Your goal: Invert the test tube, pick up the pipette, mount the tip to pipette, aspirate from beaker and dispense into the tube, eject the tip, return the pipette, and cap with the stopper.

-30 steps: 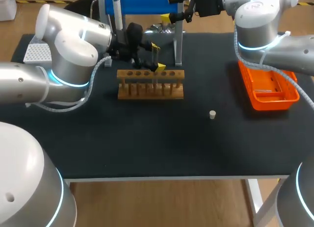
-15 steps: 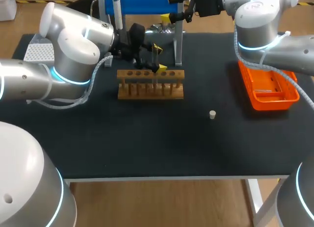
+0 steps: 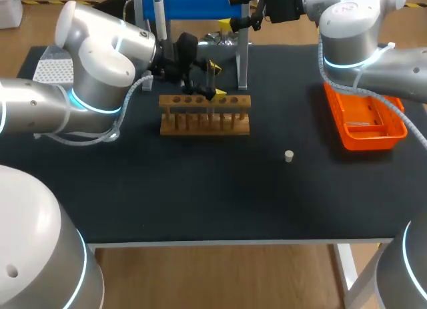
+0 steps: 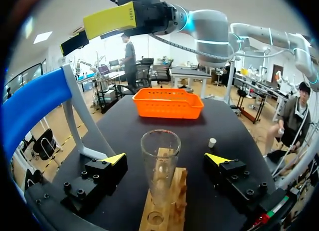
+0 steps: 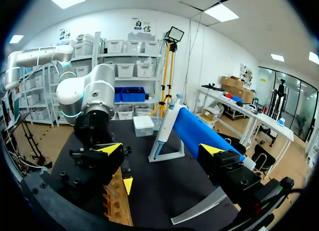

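Test tube: The test tube [image 4: 160, 161] stands up straight in the wooden rack [image 4: 178, 190], with its open mouth on top.
Left tool: The left tool [image 4: 165, 158] has let go. Its two yellow fingers sit one on each side of the tube, with a gap on both sides, so it holds nothing.
What changed: Not much. The big round part of the left arm [image 3: 100, 55] has swung a little toward the rack. The left tool has stayed around the tube, and the tube has not moved. The right arm has kept still.
What it means: I think the tube step is about done, because the mouth faces up and is ready for liquid. The left tool only needs to back away without bumping the glass.
Right tool: The right tool [image 5: 160, 148] is spread wide too and holds nothing. It hangs by one end of the blue stand [image 3: 193, 3].
Pipette: The pipette [image 5: 163, 131] hangs at the far end of that stand. It is not taken yet, so this looks like the next job.
Stopper: The small white stopper [image 3: 289, 155] sits alone on the dark worktop [image 3: 200, 189], well apart from the rack. It goes on last.
Basket: An orange basket [image 3: 373, 141] rests on the right side of the worktop.
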`<state>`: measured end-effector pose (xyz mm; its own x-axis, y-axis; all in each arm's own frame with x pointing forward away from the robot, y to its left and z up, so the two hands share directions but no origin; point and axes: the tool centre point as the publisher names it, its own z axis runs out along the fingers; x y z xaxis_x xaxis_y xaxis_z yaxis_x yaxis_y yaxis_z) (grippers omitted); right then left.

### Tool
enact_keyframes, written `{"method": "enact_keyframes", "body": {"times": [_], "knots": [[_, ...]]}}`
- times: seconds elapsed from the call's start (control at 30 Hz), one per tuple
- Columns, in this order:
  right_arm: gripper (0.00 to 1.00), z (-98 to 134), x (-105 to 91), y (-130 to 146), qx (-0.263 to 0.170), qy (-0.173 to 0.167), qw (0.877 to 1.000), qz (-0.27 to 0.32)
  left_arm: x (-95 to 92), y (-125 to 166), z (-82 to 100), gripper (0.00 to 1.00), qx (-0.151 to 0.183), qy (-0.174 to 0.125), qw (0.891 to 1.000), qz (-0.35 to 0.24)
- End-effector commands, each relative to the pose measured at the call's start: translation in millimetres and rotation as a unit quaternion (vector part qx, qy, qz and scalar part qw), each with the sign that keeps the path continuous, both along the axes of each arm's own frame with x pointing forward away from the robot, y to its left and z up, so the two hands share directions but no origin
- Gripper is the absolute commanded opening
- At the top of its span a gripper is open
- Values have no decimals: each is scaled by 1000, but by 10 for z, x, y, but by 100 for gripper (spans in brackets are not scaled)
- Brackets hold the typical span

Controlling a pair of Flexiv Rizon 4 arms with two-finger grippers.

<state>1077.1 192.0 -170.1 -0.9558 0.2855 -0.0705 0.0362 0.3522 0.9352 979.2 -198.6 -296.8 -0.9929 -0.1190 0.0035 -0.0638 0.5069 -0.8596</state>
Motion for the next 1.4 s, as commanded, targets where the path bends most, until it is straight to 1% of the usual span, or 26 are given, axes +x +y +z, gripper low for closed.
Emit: {"method": "enact_keyframes", "body": {"times": [0.03,0.47,0.53,0.6,0.8,0.97,1.07,1.13,1.27,1.4], "knots": [[100,9,2,-9,-1,1,1000,1,30,-7,23,100,5,3,1000,-3],[100,9,2,-9,-1,1,1000,1,30,-7,23,100,5,3,1000,-3],[100,57,-81,-81,-8,-5,1000,-5,30,-7,23,100,5,3,1000,-3],[100,53,-200,-195,-21,-16,1000,-11,30,-7,23,100,5,3,1000,-3],[100,-102,-646,-682,-52,-17,998,-32,30,-7,23,100,5,3,1000,-3],[100,-273,-1078,-1127,-60,-5,996,-59,30,-7,23,100,5,3,1000,-3],[100,-389,-1342,-1347,-65,-2,995,-73,30,-7,23,100,5,3,1000,-3],[100,-463,-1510,-1467,-65,-3,995,-78,30,-7,23,100,5,3,1000,-3],[100,-641,-1817,-1665,-71,7,993,-93,30,-7,23,100,5,3,1000,-3],[100,-816,-2057,-1788,-77,21,991,-105,30,-7,23,100,5,3,1000,-3]]}}
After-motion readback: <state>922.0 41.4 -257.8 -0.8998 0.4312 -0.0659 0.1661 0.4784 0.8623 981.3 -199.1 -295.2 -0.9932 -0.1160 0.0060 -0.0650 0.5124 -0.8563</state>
